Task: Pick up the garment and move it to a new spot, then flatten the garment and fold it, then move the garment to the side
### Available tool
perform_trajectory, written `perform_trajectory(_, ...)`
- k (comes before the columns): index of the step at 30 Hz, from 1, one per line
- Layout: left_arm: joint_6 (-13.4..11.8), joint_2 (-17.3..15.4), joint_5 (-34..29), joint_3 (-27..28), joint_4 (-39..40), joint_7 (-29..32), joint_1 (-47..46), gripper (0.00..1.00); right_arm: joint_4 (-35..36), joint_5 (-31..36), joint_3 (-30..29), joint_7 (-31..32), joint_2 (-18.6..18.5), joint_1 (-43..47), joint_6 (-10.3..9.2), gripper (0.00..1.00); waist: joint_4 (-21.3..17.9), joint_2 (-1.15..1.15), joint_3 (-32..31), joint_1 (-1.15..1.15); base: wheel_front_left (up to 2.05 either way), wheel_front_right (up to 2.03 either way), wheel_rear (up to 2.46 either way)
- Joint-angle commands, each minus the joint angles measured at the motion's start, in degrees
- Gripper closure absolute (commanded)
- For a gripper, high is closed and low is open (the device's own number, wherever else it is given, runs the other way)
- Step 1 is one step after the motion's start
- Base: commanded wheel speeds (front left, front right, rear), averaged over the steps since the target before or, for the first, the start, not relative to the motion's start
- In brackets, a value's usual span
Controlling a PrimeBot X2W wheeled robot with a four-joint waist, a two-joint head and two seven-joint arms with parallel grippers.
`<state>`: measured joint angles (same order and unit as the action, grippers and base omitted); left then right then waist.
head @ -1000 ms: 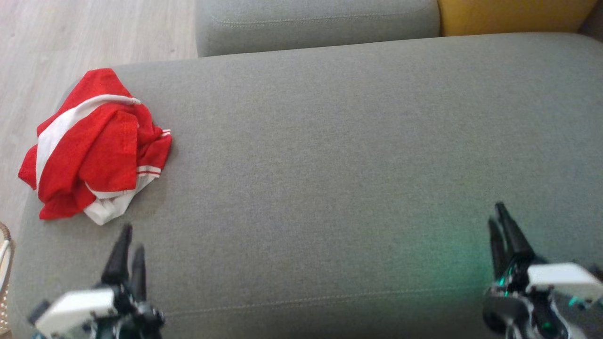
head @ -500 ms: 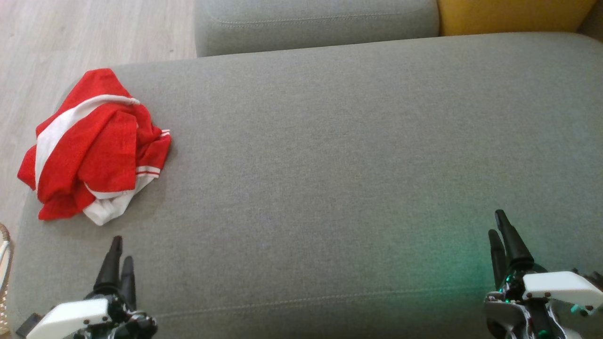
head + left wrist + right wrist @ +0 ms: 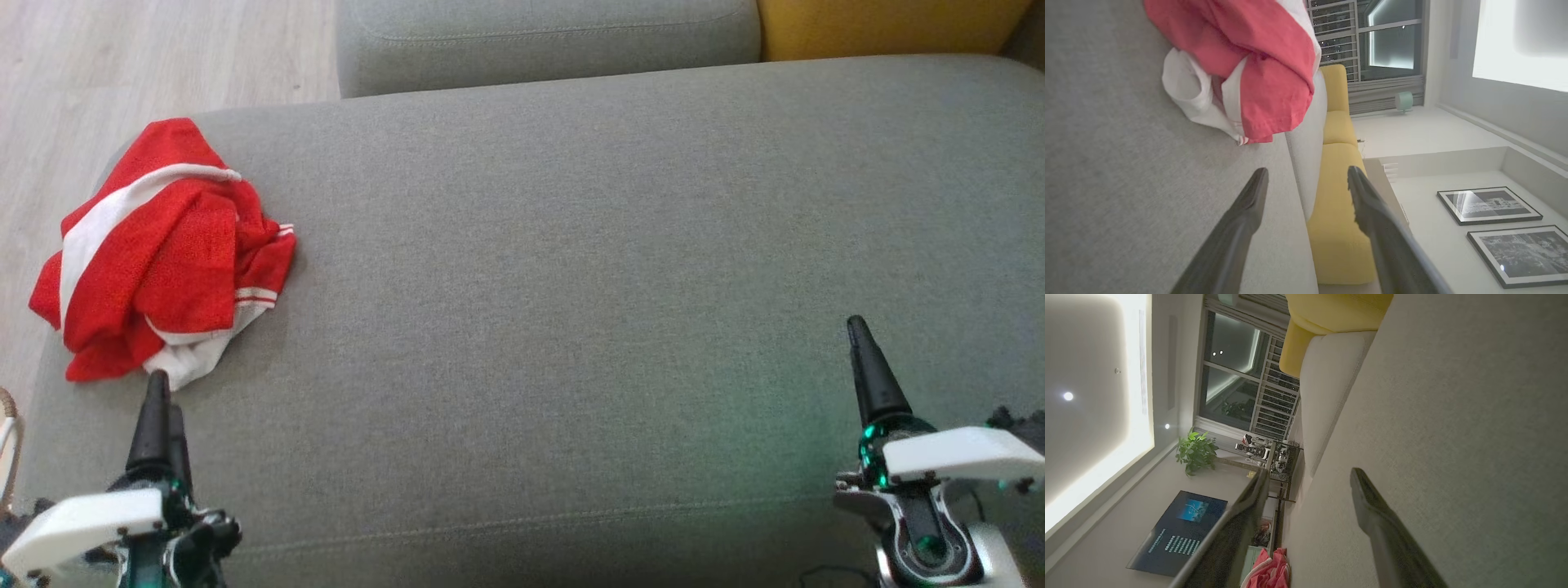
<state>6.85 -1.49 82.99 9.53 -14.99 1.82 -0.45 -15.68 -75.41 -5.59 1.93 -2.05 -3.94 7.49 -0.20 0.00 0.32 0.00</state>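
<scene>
the crumpled red-and-white garment (image 3: 155, 253) looks light, soft, floppy. best pinch a raised fold by its white hem (image 3: 192, 359). left and right jaws stand open

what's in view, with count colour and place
garment: one, red and white, crumpled at seat's left end
sofa seat: one, grey, centre of head view
back cushion: one, grey, beyond the seat
yellow cushion: one, yellow, far right
floor: one, pale wood, far left
framed pictures: two, black frames, on wall
left gripper: one, dark fingers, open, near garment
right gripper: one, dark fingers, open, over seat's right
</scene>
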Motion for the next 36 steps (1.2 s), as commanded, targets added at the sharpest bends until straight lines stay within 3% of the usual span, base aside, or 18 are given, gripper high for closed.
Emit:
perform_trajectory(1, -0.1, -0.7, -2.3, 1.0, 3.4, -0.7, -3.1, 0.0, 3.1, 3.2, 0.5, -0.8, -0.5, -3.3, 0.01, 0.0, 0.0, 0.0, 0.0, 0.0, 0.0, 0.0, 0.0)
perform_trajectory(12, -2.4, -0.7, -12.8, -0.8, 9.8, -2.4, -2.9, 0.0, 7.1, 15.7, 2.7, -2.5, -0.5, -4.7, 0.01, 0.0, 0.0, 0.0, 0.2, 0.0, 0.0, 0.0, 0.0)
perform_trajectory(23, -4.8, -1.1, -30.5, -6.2, 15.2, -4.4, -2.4, 0.0, 10.7, 29.3, 5.3, -4.6, -0.5, -5.7, 0.01, 0.0, -0.3, 0.0, 0.3, 0.0, 0.0, 0.0, 0.0)
perform_trajectory(29, -8.8, -4.4, -38.8, -11.0, 16.0, -5.5, -2.2, 0.0, 11.4, 35.5, 7.1, -5.6, -0.6, -5.9, 0.01, 0.0, -0.5, 0.0, 0.5, 0.0, 0.0, 0.0, 0.0)
perform_trajectory(36, -17.0, -9.3, -46.3, -18.6, 15.1, -6.6, -3.0, 0.0, 11.8, 41.8, 8.9, -6.8, -0.6, -5.6, 0.01, 0.0, -0.7, 0.0, 0.5, 0.0, 0.0, 0.0, 0.0)
